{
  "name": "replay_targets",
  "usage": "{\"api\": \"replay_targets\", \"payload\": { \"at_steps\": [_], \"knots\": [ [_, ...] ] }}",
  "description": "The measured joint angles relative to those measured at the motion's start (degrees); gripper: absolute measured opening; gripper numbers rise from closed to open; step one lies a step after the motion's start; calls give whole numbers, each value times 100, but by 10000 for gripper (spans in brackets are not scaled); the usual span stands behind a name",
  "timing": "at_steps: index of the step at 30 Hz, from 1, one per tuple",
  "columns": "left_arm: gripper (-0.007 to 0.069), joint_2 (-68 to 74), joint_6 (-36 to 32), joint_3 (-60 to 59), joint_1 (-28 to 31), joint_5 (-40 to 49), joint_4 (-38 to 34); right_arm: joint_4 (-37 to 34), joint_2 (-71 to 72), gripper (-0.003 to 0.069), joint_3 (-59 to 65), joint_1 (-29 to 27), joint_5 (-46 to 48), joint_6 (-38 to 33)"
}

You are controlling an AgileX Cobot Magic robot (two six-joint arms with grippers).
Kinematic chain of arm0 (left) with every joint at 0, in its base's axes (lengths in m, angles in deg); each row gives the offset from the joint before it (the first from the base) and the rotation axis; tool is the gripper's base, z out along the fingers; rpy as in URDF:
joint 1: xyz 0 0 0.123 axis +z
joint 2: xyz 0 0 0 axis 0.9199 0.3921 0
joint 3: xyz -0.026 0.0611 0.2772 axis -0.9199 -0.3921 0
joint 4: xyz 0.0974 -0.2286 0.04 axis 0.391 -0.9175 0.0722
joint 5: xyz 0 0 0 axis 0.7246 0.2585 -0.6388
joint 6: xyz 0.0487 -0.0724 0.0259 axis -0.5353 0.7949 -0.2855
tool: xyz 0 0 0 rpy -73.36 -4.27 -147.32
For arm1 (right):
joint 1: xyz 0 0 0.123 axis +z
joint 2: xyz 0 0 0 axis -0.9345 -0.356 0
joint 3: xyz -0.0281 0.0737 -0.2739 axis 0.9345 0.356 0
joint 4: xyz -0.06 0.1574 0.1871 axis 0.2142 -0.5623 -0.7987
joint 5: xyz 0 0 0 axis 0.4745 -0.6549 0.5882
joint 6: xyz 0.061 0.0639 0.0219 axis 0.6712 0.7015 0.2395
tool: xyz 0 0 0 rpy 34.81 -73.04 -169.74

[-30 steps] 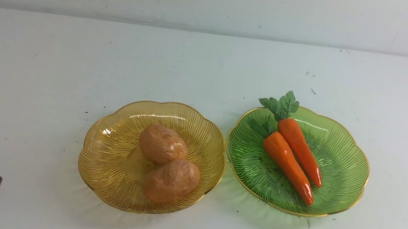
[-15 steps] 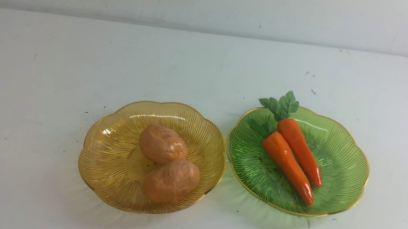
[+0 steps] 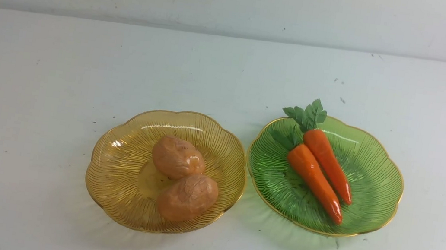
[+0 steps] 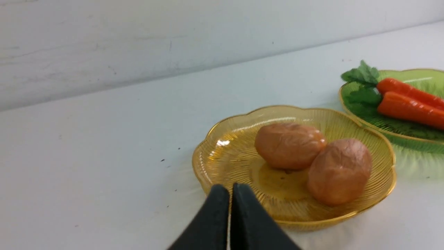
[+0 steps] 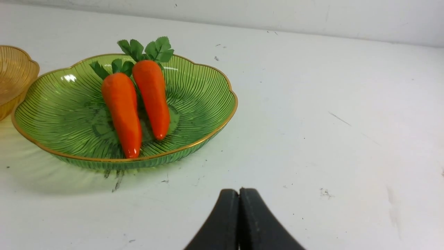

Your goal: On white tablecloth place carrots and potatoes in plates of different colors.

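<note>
With both potatoes and carrots plated, each closed, empty end effector risks only nudging a plate while retreating.

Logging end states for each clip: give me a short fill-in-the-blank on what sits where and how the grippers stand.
1. Both potatoes lie in the ____ plate.
2. The two carrots lie side by side in the ____ plate.
3. The left gripper and right gripper are both ____ and hold nothing.
4. The plates stand on the ____ tablecloth.

Missing words: yellow; green; shut; white
</note>
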Motion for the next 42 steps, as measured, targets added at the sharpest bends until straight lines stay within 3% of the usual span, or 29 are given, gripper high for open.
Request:
{"api": "replay_targets", "payload": {
  "at_steps": [5,12,42],
  "knots": [
    [-4,-153,938,-370,290,-146,1033,0,0,-15,0,0,0,0],
    [-4,-167,1647,-780,815,-107,1404,0,0,-15,0,0,0,0],
    [-4,-167,1502,-858,1161,321,1270,5,0,-15,0,0,0,0]
  ]
}}
